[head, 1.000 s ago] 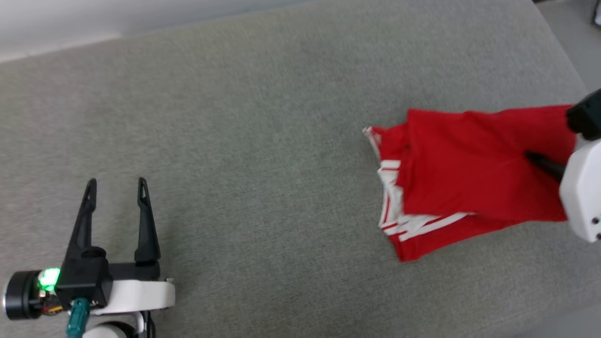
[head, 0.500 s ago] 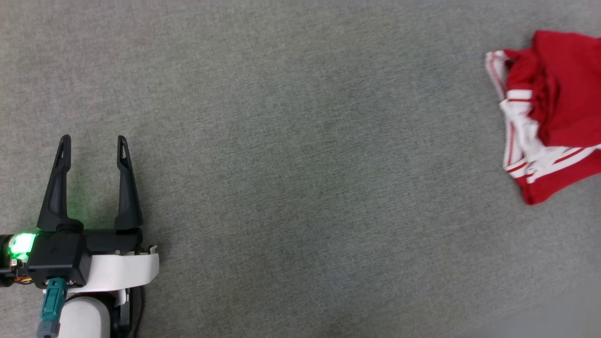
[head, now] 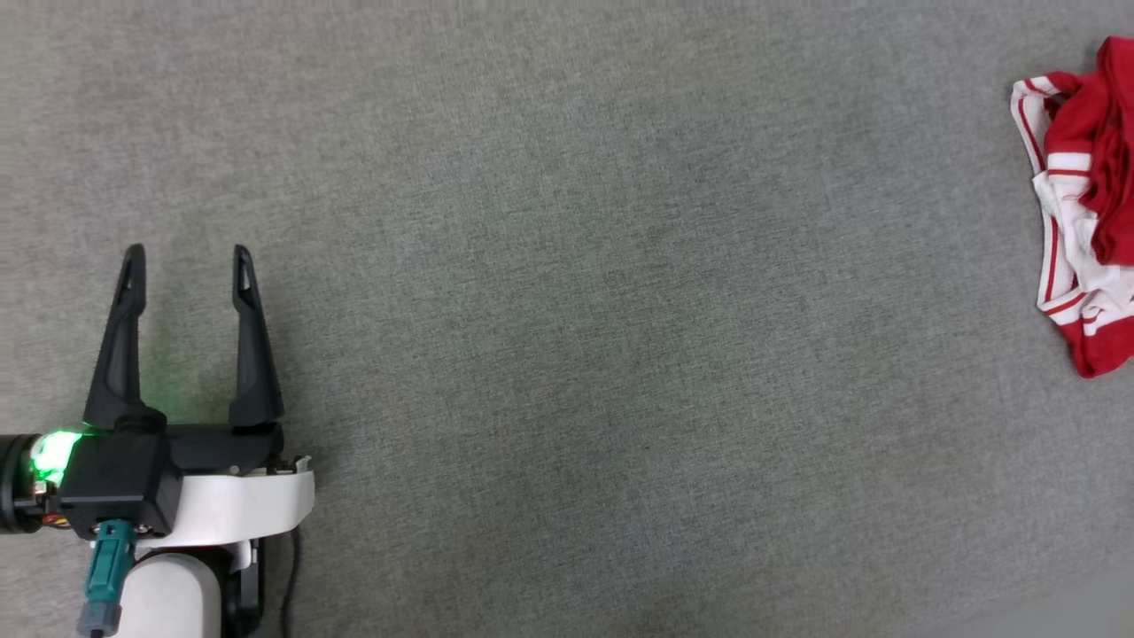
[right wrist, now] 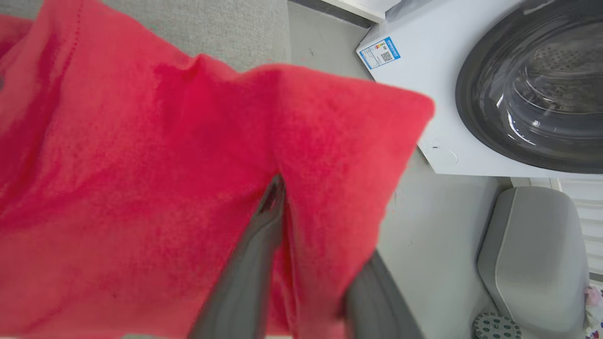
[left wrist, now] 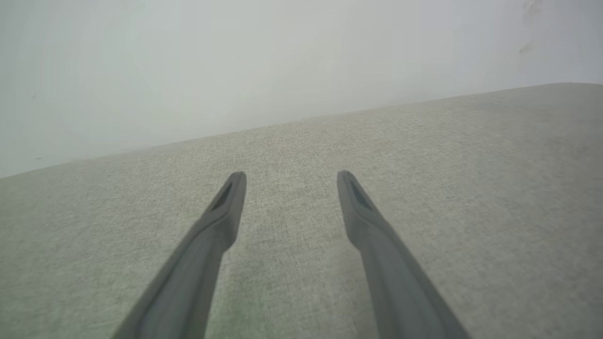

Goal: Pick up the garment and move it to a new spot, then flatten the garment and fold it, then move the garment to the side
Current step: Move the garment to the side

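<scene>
The right hand point(right wrist: 304, 193) has its two fingers point(right wrist: 249, 263) a little apart, with a fold of the garment point(right wrist: 141, 165) between them. The red cloth drapes over the far finger and hides its tip, so I cannot tell whether the cloth is gripped or let go. Past the cloth's edge in the right wrist view stands a white washing machine point(right wrist: 424, 108) with a dark round door point(right wrist: 532, 84). Below it in that view is a grey container point(right wrist: 532, 254).

The left hand point(head: 187, 257) is released, its fingers wide apart and holding nothing, over the grey worktop point(head: 576, 310) at the head view's lower left. The garment point(head: 1085, 221) lies bunched on the worktop at the head view's right edge, cut off by the frame. Its white striped sleeve faces the middle, well apart from the left hand.
</scene>
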Robot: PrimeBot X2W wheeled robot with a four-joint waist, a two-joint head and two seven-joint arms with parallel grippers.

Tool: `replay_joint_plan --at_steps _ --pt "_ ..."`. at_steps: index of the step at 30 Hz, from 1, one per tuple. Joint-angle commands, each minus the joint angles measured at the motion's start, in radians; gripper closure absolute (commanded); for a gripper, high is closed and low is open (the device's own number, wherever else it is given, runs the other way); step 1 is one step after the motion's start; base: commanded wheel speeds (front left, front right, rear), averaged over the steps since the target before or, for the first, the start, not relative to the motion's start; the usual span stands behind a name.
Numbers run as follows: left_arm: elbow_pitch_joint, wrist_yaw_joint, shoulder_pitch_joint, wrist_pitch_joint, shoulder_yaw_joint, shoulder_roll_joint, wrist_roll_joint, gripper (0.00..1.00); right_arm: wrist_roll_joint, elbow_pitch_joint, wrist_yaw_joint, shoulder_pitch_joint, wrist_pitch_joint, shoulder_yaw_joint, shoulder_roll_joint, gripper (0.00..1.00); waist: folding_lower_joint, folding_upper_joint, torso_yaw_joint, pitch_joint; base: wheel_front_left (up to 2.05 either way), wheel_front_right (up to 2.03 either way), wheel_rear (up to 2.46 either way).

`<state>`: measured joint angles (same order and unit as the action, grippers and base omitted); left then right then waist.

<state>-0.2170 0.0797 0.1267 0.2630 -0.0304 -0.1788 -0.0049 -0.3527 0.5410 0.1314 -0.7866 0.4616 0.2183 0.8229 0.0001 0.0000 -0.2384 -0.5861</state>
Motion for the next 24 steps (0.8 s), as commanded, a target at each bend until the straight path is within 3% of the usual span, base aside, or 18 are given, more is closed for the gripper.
replay_joint_plan --at_steps 1,5,10,13,18,24 --pt "0.002 0.004 -0.006 0.002 0.002 0.003 -0.003 0.00 0.016 0.001 -0.001 -0.012 -0.011 -0.008 0.000 0.00 -0.0001 0.0000 0.006 0.016 0.00 0.00 0.00" --pt "0.013 0.007 -0.022 0.002 0.008 0.021 -0.005 0.00 0.100 0.001 -0.001 -0.029 -0.099 -0.054 0.000 0.00 -0.0001 0.0000 0.020 0.079 0.00 0.00 0.00" --pt "0.026 0.012 -0.065 0.002 0.017 0.047 -0.005 0.00 0.202 -0.030 -0.001 -0.018 -0.296 -0.147 -0.061 0.00 -0.0001 0.0000 0.045 0.169 0.00 0.00 0.00" --pt "0.034 0.014 -0.099 0.002 0.018 0.056 -0.007 0.00 0.257 -0.063 -0.001 -0.014 -0.430 -0.229 -0.120 0.00 -0.0001 0.0000 0.058 0.222 0.00 0.00 0.00" --pt "0.049 0.011 -0.145 0.002 0.015 0.069 -0.010 0.00 0.321 -0.130 -0.001 0.048 -0.625 -0.281 -0.233 0.00 -0.0001 0.0000 0.088 0.290 0.00 0.00 0.00" --pt "0.064 0.008 -0.175 0.002 0.025 0.080 -0.002 0.00 0.306 -0.264 -0.001 0.165 -0.712 -0.291 -0.389 0.00 -0.0001 0.0000 0.132 0.356 0.00 0.00 0.00"
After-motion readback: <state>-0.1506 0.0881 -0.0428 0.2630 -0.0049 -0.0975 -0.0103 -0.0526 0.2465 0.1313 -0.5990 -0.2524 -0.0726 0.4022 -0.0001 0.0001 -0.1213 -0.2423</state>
